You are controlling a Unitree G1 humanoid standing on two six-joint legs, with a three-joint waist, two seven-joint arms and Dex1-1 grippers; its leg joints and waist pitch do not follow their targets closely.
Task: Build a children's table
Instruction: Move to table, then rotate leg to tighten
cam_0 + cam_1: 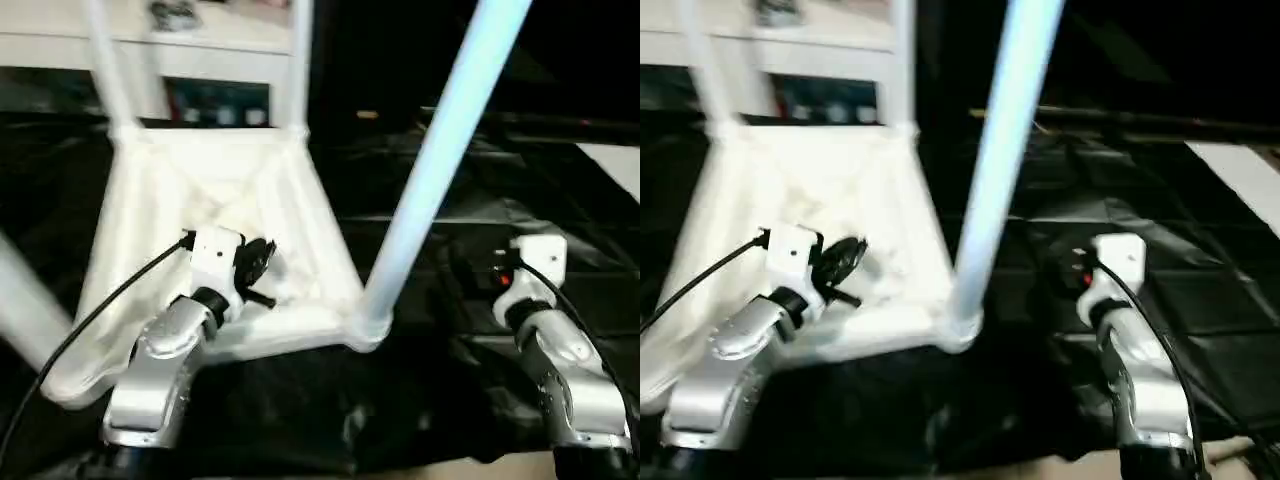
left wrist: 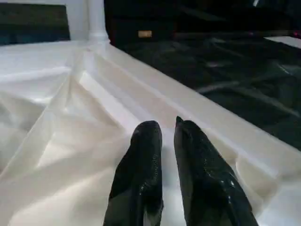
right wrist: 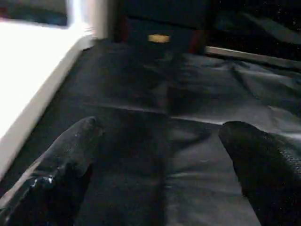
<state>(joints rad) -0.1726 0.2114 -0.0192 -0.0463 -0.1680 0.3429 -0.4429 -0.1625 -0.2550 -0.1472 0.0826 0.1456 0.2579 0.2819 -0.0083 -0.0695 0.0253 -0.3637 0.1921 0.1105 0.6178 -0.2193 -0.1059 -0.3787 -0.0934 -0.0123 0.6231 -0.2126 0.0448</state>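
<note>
Head view: the tabletop (image 1: 215,260) lies underside-up on black sheeting (image 1: 480,400), legs (image 1: 440,150) upright in its corner sockets. Left wrist view: the left gripper (image 2: 167,136) hovers over the tabletop's ribs, fingers nearly together, holding nothing. Right wrist view: the right gripper (image 3: 160,141) stands wide open beside the tabletop, above the sheeting.

- The tabletop (image 1: 290,215) under the left gripper (image 2: 168,129) looks like smooth white plastic with moulded ribs and a soft sheen.
- The legs (image 1: 440,150) are smooth, glossy white tubes.
- The black sheet (image 3: 197,94) ahead of the right gripper (image 3: 162,129) is creased and faintly shiny.
- Both forearms (image 1: 160,370) are brushed silver metal.
- The left gripper's fingers (image 2: 141,160) are glossy black and finely speckled.
</note>
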